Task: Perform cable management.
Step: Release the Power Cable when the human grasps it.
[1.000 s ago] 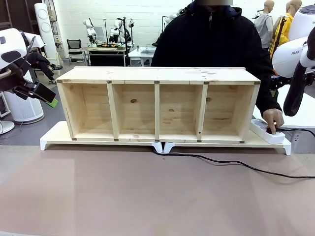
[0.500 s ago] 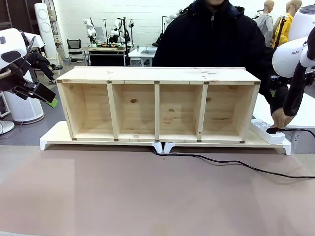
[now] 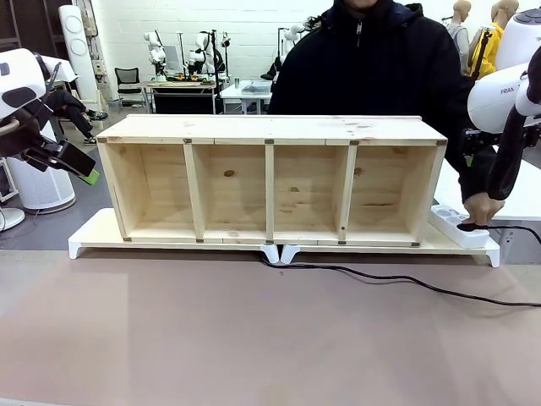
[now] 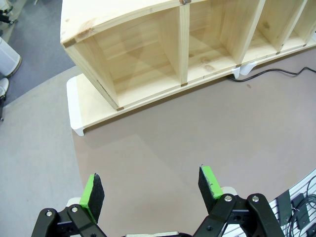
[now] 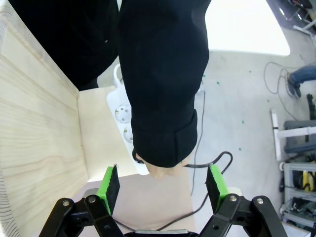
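Note:
The cable (image 3: 397, 278), thin and black, runs from under the middle of the wooden shelf across the table to the right edge. Its plug end (image 3: 467, 226) sits at the white power strip (image 3: 452, 222), under the person's hand (image 3: 479, 205). In the left wrist view the cable (image 4: 279, 73) lies far off by the shelf's foot. My left gripper (image 4: 150, 185) hovers open high above the bare table; in the front view the left gripper (image 3: 84, 169) is left of the shelf. My right gripper (image 5: 163, 186) hangs open above the person's sleeve (image 5: 163, 84), the power strip (image 5: 123, 116) and the cable (image 5: 219, 160).
A wooden shelf (image 3: 270, 127) with several open compartments stands on white risers (image 3: 93, 233) across the table's far half. The person stands behind it. The brown table surface (image 3: 254, 338) in front is free. The right arm's black hose (image 3: 507, 161) hangs at the right.
The person's hand at the plug has shifted a little to the right and the person has straightened. Both arms stay where they were.

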